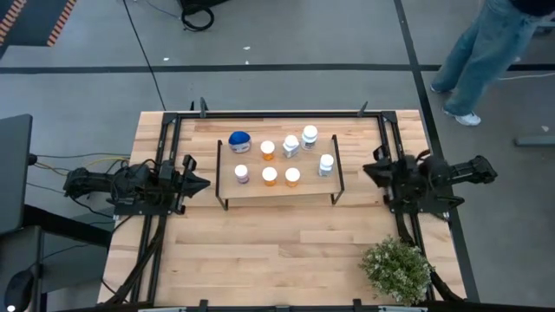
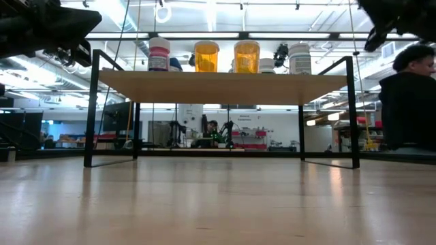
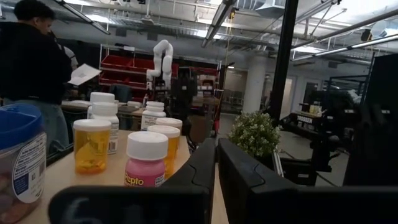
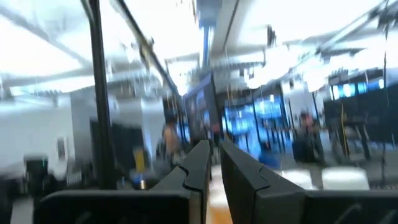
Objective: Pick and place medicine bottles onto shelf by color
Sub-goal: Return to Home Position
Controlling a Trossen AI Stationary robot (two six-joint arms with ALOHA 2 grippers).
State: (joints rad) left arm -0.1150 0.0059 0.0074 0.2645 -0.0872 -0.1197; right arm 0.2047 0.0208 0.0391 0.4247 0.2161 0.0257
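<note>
While the eight medicine bottles point(image 1: 270, 177) stand on the shelf point(image 1: 303, 189) on the tabletop point(image 1: 260, 260), the left hand point(image 1: 204, 183) and the right hand point(image 1: 368, 170) hang just off its two ends, each with fingers pressed together

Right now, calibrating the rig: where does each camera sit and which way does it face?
High: overhead, straight down on the shelf; left gripper and right gripper flank it.
Low: tabletop level, looking under the shelf into the room; arms at upper corners.
Left wrist: past its own fingers toward the pink bottle and plant.
Right wrist: past its own fingers into the room beyond.
Shared: high and left wrist both show the plant.
</note>
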